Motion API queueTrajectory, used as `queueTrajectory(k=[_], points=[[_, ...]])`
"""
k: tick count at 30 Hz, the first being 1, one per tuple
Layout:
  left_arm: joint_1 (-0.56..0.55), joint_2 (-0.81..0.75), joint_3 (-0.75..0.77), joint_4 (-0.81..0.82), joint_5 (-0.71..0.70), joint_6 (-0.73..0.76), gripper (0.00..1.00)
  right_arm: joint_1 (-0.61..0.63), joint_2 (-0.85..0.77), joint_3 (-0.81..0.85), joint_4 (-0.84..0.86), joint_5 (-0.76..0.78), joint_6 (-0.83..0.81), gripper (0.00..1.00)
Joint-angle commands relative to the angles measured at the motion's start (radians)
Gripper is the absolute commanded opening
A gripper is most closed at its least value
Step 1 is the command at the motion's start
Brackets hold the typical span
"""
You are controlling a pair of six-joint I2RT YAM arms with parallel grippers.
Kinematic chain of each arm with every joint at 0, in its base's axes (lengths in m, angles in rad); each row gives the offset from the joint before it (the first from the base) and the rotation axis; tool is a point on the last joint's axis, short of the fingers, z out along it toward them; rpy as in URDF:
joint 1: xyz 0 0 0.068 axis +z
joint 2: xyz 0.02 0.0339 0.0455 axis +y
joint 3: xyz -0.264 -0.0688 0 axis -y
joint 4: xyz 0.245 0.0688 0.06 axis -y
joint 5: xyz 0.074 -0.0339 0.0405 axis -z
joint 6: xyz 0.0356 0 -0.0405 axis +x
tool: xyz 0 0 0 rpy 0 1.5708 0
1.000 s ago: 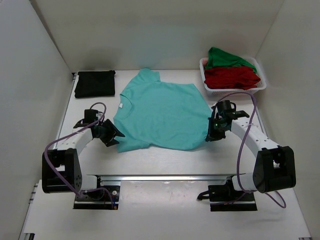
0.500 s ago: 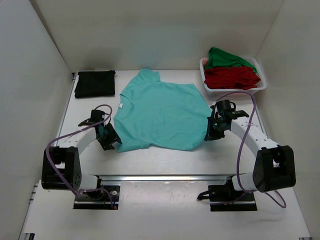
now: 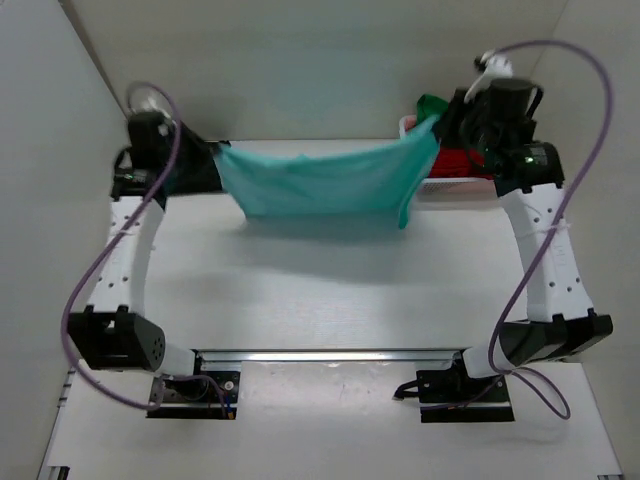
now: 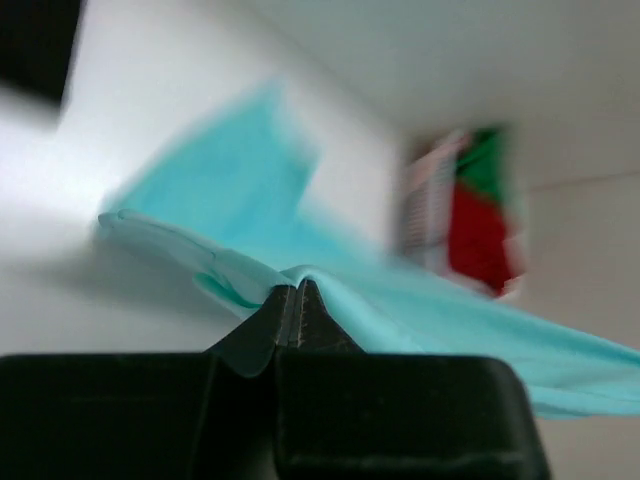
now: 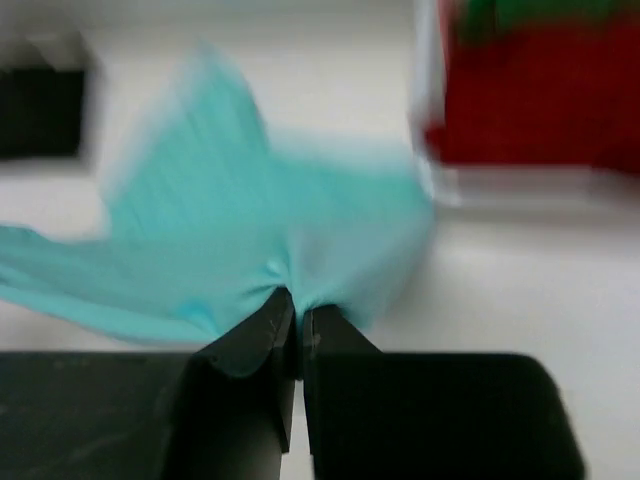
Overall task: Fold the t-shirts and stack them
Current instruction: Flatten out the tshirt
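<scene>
A: Left gripper, state?
B: Clamped on the teal t-shirt. A small fold of cloth is pinched between the jaws. In the top view it's up high at the upper left.
A: Right gripper?
B: Same, jaws tight on a bunch of teal cloth. It's at the upper right of the top view, just in front of the basket.
A: Where's the shirt overall?
B: Off the table, strung between the two grippers across the upper middle of the top view. It sags in the centre, the lower edge hangs free, and the right end droops lower. Its shadow falls on the table below.
A: Other shirts?
B: Red t-shirt is in the white basket, upper right. Green t-shirt is in the same basket, toward the top of the frame from the red. Black t-shirt lies flat on the table, upper left of the right wrist view. In the top view the left arm mostly hides it.
A: Sharpness?
B: Both wrist views are blurred, so fine detail on the cloth can't be read.
</scene>
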Motion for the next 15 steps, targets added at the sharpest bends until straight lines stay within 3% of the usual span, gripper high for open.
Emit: queueTrajectory(k=[1, 4, 6, 11, 15], points=[[0.052, -0.091, 0.419, 0.062, -0.113, -0.006, 0.0, 0.027, -0.001, 0.358, 0.112, 0.104, -0.018, 0.0], [0.114, 0.007, 0.804, -0.024, -0.034, -0.035, 0.0, 0.012, -0.038, 0.425, 0.196, 0.083, -0.012, 0.0], [0.111, 0.033, 0.874, -0.038, -0.024, -0.05, 0.0, -0.001, -0.079, 0.39, 0.25, 0.072, -0.016, 0.0], [0.125, -0.049, 0.73, 0.126, 0.027, -0.168, 0.0, -0.056, -0.113, 0.325, 0.287, -0.008, 0.019, 0.0], [0.125, -0.016, 0.802, 0.123, 0.029, -0.179, 0.0, -0.042, -0.095, 0.334, 0.279, -0.04, 0.025, 0.0]])
